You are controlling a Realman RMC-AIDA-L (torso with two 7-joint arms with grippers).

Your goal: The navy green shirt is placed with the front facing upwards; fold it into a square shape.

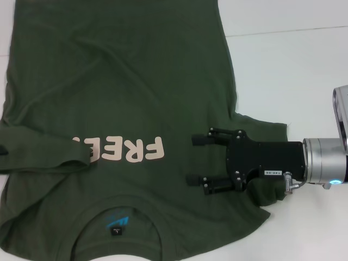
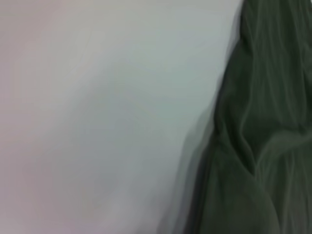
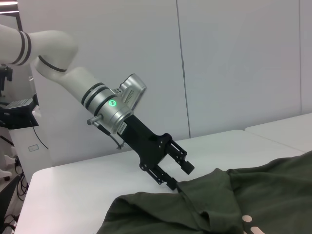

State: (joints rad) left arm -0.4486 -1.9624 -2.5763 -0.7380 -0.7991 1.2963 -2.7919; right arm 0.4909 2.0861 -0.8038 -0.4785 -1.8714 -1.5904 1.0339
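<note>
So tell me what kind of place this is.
Probably a robotics lab or test room. A white worktable stands before plain white wall panels, and equipment with cables sits off to one side. A green shirt lies spread on the table.

The navy green shirt (image 1: 125, 98) is lying front up on the white table (image 1: 288, 70), its pale pink "FREE" lettering (image 1: 122, 149) reading upside down and the collar with its small blue neck label (image 1: 117, 224) sitting nearest the camera. The shirt's left sleeve is lying folded over the chest. The right gripper (image 1: 197, 159) is reaching in from the right, its fingers spread apart above the fabric beside the lettering.
</note>
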